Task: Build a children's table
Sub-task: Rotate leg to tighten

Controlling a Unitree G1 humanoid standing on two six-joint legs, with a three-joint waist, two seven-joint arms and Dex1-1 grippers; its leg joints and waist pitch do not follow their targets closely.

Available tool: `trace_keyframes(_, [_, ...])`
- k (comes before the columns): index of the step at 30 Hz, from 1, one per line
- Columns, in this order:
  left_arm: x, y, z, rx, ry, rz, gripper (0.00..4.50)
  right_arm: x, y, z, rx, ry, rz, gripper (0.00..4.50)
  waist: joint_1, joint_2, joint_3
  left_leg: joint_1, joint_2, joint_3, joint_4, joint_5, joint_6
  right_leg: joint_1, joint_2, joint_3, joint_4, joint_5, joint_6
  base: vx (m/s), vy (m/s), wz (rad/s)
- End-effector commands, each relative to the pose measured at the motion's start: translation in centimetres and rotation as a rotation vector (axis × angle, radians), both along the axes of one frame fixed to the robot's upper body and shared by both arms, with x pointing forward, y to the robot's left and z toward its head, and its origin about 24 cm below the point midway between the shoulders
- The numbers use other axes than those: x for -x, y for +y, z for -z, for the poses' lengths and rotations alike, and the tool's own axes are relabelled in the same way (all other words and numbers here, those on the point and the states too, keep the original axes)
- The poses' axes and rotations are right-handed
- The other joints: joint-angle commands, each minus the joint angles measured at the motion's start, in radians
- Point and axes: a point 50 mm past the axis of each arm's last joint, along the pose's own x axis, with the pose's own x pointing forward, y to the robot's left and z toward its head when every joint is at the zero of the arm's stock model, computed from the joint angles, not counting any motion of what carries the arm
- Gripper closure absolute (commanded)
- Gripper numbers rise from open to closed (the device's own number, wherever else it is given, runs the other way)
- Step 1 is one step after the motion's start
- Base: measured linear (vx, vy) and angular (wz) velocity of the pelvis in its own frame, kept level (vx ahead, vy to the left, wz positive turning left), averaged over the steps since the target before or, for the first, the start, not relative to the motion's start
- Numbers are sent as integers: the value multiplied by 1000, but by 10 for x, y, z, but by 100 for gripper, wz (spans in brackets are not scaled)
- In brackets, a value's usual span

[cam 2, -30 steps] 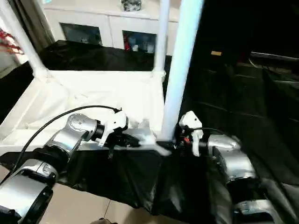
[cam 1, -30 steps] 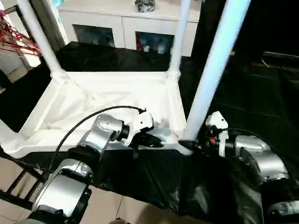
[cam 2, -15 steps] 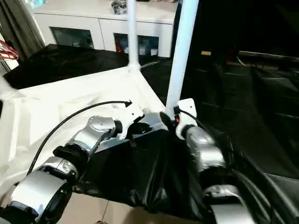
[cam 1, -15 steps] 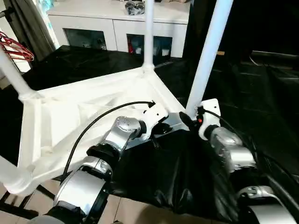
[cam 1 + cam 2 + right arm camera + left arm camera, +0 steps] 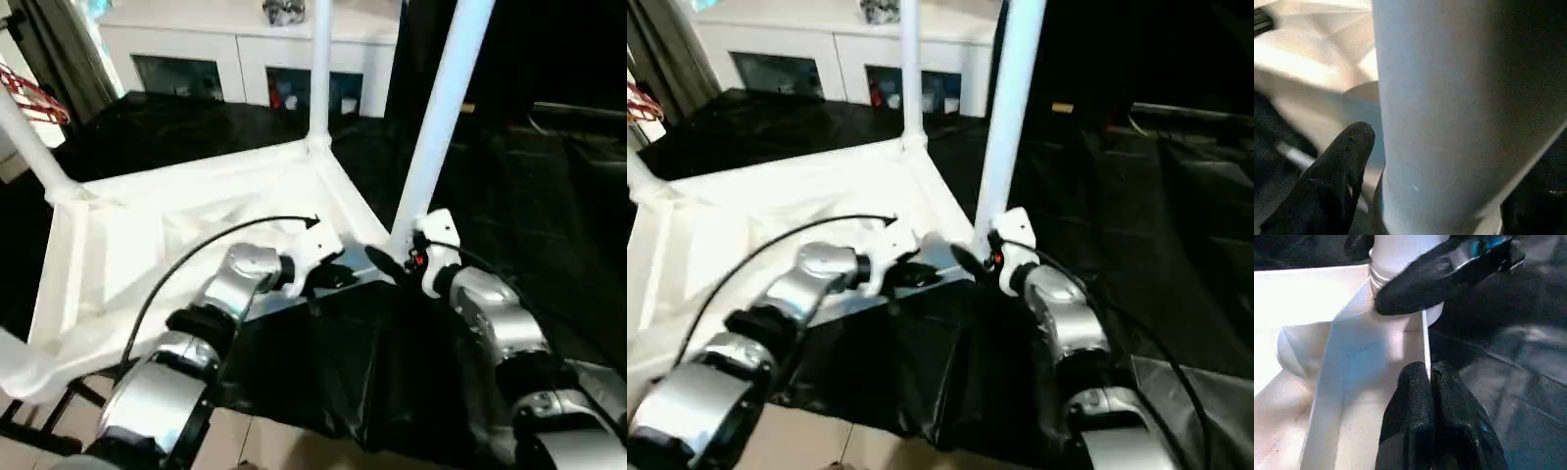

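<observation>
The children's table lies upside down, its white ribbed tabletop (image 5: 176,235) on black cloth, with white tube legs standing in the corner sockets. My left gripper (image 5: 338,276) is shut on the thin rim of the near edge, close to the near right corner; in the left wrist view the rim runs in between its fingers (image 5: 1410,401). My right gripper (image 5: 397,257) straddles the foot of the near right leg (image 5: 441,108), one finger (image 5: 1337,181) to each side and a narrow gap showing beside the tube (image 5: 1459,107). That same finger (image 5: 1415,289) crosses the socket in the left wrist view.
A white glass-door cabinet (image 5: 245,49) stands behind the table. Black cloth (image 5: 372,362) drapes over the front edge of the support and spreads to the right. Red hangers (image 5: 34,98) hang at the far left. Pale floor (image 5: 255,441) shows below.
Over the last second the table has swung round: its near right corner has gone farther from me and its left end nearer. Both grippers have stayed at that corner.
</observation>
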Motion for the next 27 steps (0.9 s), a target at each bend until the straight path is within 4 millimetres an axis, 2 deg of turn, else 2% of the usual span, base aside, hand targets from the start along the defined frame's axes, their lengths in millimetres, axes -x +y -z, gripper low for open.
trace_keyframes(1, [6, -11, -5, 30, -12, 112, 450, 9, 10, 6, -7, 47, -135, 84, 7, -18, -56, 9, 78, -33, -64, -154, 110, 47, -107, 54, -70, -159, -244, 0, 0, 0])
trace_keyframes(2, [6, -9, -5, 29, -10, 119, 450, 13, 9, 5, -14, 62, -183, 84, 8, -21, -56, 11, 79, -33, -64, -160, 106, 44, -108, 55, -71, -175, -242, 0, 0, 0])
trace_keyframes(4, [6, -6, -6, 27, -7, 129, 450, 19, 6, 4, -16, 75, -251, 84, 15, -22, -55, 13, 79, -33, -64, -160, 103, 47, -107, 56, -75, -199, -230, 0, 0, 0])
trace_keyframes(7, [5, 0, -9, 25, 1, 144, 450, 31, 0, 1, -27, 124, -387, 84, 26, -22, -56, 13, 80, -33, -63, -150, 114, 44, -109, 56, -73, -187, -231, 0, 0, 0])
trace_keyframes(11, [6, 5, -10, 18, 18, 169, 450, 39, -4, 2, -27, 181, -462, 99, 33, -20, -55, 14, 80, -34, -64, -160, 102, 42, -110, 56, -76, -213, -227, 0, 0, 0])
trace_keyframes(13, [6, 5, -10, 19, 21, 172, 450, 41, -5, 3, -30, 198, -474, 127, 35, -17, -56, 15, 82, -35, -65, -161, 95, 41, -110, 56, -76, -219, -226, 0, 0, 0])
trace_keyframes(16, [6, 6, -10, 19, 25, 176, 450, 43, -5, 4, -29, 208, -483, 139, 37, -18, -57, 16, 83, -36, -66, -158, 88, 40, -110, 55, -75, -211, -227, 0, 0, 0])
trace_keyframes(17, [7, 6, -9, 18, 29, 182, 450, 44, -6, 4, -28, 215, -489, 162, 39, -19, -57, 16, 81, -35, -65, -153, 87, 41, -110, 55, -73, -198, -230, 0, 0, 0])
trace_keyframes(22, [8, 6, -9, 20, 38, 197, 450, 48, -4, 3, -40, 231, -511, 183, 43, -19, -59, 15, 83, -35, -64, -133, 98, 42, -110, 55, -69, -159, -234, 0, 0, 0])
trace_keyframes(27, [8, 5, -9, 21, 34, 191, 450, 49, -2, 4, -47, 233, -511, 188, 43, -19, -57, 16, 82, -35, -65, -152, 87, 42, -111, 55, -73, -199, -229, 0, 0, 0])
